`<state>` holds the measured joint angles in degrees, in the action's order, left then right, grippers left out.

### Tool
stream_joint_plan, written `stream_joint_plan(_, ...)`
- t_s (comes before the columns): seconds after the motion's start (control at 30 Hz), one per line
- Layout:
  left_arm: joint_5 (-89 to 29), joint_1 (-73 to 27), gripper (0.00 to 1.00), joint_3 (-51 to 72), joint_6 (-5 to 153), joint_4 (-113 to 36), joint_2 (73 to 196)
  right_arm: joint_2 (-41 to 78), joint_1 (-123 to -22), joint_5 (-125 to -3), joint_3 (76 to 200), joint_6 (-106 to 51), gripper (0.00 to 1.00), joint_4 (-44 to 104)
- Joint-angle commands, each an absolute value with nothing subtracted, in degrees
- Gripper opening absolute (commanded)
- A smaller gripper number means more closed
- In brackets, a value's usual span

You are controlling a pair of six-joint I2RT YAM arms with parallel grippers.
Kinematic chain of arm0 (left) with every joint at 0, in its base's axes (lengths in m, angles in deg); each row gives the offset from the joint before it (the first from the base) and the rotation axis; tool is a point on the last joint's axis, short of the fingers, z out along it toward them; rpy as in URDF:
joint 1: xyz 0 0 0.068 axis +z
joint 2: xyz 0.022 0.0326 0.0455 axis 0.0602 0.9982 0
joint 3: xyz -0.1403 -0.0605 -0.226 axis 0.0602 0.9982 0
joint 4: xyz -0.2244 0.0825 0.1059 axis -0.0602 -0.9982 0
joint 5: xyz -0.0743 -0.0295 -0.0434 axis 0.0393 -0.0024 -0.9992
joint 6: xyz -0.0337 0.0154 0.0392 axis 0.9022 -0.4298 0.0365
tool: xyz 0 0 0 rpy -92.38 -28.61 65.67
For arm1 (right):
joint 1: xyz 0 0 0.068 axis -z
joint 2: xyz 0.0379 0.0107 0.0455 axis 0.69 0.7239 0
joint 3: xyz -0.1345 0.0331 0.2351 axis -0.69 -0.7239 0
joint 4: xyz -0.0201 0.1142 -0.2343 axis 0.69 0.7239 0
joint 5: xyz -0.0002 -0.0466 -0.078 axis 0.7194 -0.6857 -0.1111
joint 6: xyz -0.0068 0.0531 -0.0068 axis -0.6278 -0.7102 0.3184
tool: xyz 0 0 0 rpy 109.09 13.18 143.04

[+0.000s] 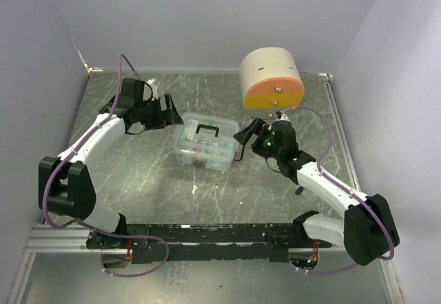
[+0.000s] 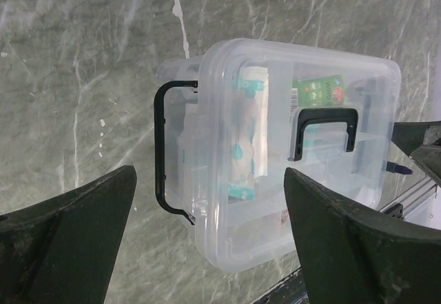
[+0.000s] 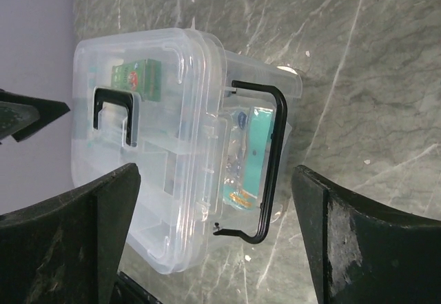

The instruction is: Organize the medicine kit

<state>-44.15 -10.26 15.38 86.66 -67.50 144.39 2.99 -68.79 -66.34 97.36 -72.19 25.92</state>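
From above, the medicine kit (image 1: 204, 143) stands on the table (image 1: 138, 180) between the two arms. The left pincer (image 1: 167, 113) is just beside its left end and the right pincer (image 1: 251, 133) just beside its right end. Neither one touches it, as far as I can see. Both pincers are open and hold nothing. A rounded cabinet (image 1: 271, 76) stands behind the right pincer, apart from the kit.

In the left wrist view, the kit lies straight ahead of the open fingers (image 2: 83, 228), partly in the gap between them. The clear lid (image 2: 234, 200) sits on the box. Under it I see a green packet (image 2: 318, 90) and some teal sachets (image 2: 242, 180). The lid's black handle (image 2: 327, 132) lies flat. A black wire clasp (image 2: 162, 152) hangs out from the near end of the box.

In the right wrist view, the kit is again ahead of the spread fingers (image 3: 83, 235), and a second clasp (image 3: 272, 166) hangs at this end too.

My judgement is that the task is almost finished: the medicines are inside and the lid is on. What remains, perhaps, is to lock the two clasps. I cannot tell if the lid is pressed fully down.
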Motion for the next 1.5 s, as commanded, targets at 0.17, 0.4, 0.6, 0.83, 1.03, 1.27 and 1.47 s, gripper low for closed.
stream_joint_plan(0.17, -47.0, -10.4, 0.87, 13.4, 85.7, -68.6, 149.3, 4.5, -67.9, -64.0, 92.8, -77.6, 0.92, 15.7)
stream_joint_plan(0.4, -47.0, -10.4, 0.84, 13.7, 85.4, -69.1, 150.2, 6.5, -67.3, -63.7, 90.6, -78.4, 0.92, 14.0)
stream_joint_plan(0.6, -47.3, -10.4, 0.83, 13.6, 85.0, -69.4, 150.4, 10.1, -67.1, -60.3, 89.5, -81.2, 0.9, 9.4)
stream_joint_plan(0.83, -47.8, -10.4, 0.81, 13.7, 85.0, -69.0, 150.7, 12.2, -67.1, -59.5, 90.5, -82.3, 0.75, 9.6)
stream_joint_plan(1.03, -45.4, -10.5, 0.62, 14.1, 85.3, -69.4, 150.8, 12.5, -67.2, -61.4, 91.5, -81.2, 0.67, 14.2)
stream_joint_plan(1.27, -44.4, -10.5, 0.51, 14.4, 85.1, -70.2, 151.3, 11.7, -67.5, -64.2, 92.8, -80.3, 0.57, 18.3)
stream_joint_plan(1.47, -44.8, -10.5, 0.51, 14.4, 85.1, -70.1, 151.7, 11.1, -68.7, -68.5, 95.6, -78.5, 0.51, 24.1)
